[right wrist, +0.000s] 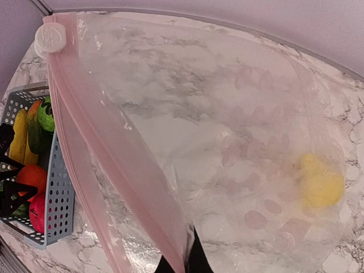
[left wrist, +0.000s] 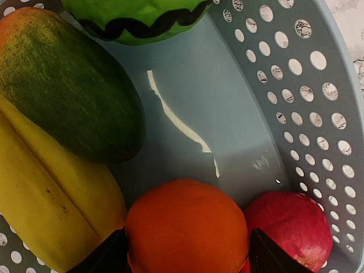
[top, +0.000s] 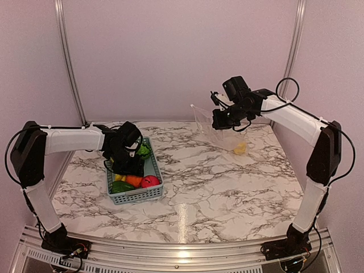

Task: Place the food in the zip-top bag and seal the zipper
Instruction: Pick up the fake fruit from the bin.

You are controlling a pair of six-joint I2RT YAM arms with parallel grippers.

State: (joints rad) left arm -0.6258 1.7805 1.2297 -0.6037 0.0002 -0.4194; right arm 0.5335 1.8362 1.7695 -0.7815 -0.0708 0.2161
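Orange piece (left wrist: 187, 224) sits within the left hand (left wrist: 190, 254), perhaps touching.

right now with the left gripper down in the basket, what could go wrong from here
The left gripper straddles the round orange piece, packed between the banana and the red piece; closing could pop it out or nip a neighbour. The right gripper pinches the zip-top bag at one spot on its zipper, so the mouth may sag and a drop could miss.
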